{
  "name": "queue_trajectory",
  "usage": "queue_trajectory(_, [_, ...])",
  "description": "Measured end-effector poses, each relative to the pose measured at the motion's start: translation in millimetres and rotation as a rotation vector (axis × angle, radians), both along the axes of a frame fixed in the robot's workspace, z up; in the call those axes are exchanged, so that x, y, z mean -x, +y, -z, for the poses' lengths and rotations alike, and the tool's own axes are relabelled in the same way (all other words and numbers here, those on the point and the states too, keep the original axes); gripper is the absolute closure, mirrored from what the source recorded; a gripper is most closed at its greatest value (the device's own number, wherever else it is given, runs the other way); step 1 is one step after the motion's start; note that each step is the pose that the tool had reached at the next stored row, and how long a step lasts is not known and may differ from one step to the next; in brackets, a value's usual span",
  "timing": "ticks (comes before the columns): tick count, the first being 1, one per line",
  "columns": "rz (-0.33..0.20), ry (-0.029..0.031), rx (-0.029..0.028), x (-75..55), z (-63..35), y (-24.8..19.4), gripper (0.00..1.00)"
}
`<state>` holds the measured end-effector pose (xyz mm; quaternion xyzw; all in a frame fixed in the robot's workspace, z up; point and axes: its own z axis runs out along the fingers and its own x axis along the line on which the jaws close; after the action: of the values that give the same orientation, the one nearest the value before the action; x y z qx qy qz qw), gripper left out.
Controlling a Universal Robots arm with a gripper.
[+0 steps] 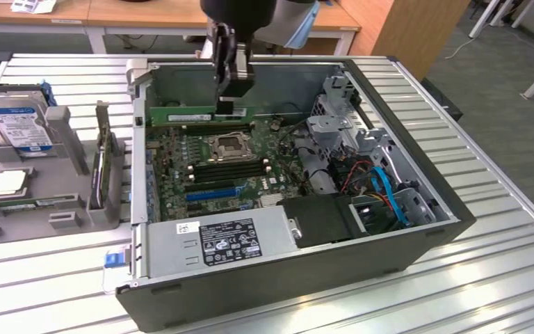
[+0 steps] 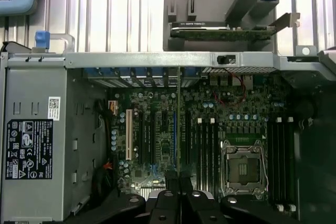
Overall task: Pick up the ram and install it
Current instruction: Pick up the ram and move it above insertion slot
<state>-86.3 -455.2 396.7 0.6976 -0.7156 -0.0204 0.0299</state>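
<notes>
My gripper (image 1: 233,103) hangs above the open computer case (image 1: 416,174), over the middle of the motherboard, shut on the ram (image 1: 188,115). The ram is a long green stick with a white label, held level and on edge above the motherboard (image 1: 179,163). In the wrist view the ram (image 2: 179,124) appears edge-on as a thin line running away from the gripper (image 2: 178,181), above the board between the card slots and the dark memory slots (image 2: 202,150). The memory slots (image 1: 230,168) lie on both sides of the CPU socket (image 1: 230,144) in the exterior view.
A grey holder tray (image 1: 58,221) on the exterior view's left carries a hard drive (image 1: 17,122), an upright dark expansion card (image 1: 103,163) and a CPU chip (image 1: 7,182). The power supply (image 1: 220,240) fills the case's near corner; drive cage and cables (image 1: 378,188) occupy its right.
</notes>
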Motion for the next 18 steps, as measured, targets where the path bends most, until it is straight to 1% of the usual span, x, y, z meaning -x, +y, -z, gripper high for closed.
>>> queue_trajectory(10, [0.0,0.0017,0.0,-21.2,0.0,0.0,0.88])
queue_trajectory(18, [0.0,0.0018,-0.0001,-32.7,0.0,0.0,0.88])
